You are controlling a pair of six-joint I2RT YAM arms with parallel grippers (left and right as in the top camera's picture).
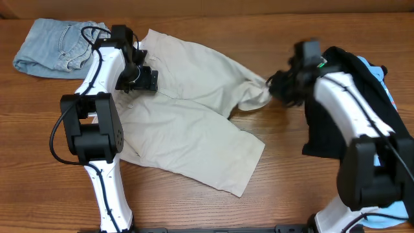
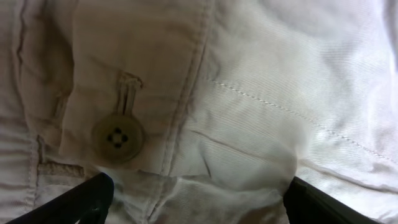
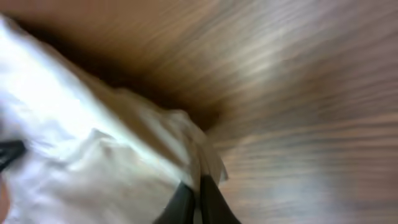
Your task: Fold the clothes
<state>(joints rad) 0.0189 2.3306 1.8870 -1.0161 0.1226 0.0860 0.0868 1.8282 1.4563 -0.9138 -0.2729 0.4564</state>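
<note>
Wooden table (image 1: 291, 188) holds the khaki shorts (image 1: 194, 129) across its middle; I judge they could drag or bunch if the thin hem bite slips; they lie rumpled, one leg stretched toward the table's right; my right gripper (image 3: 196, 194) pinches that hem; my left gripper (image 2: 193, 208) stands spread, holding nothing, over the waistband button (image 2: 118, 138).

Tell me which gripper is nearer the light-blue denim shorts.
Left. The left gripper sits over the khaki shorts, beside the denim shorts; the right gripper is far across, at the khaki leg's edge.
</note>
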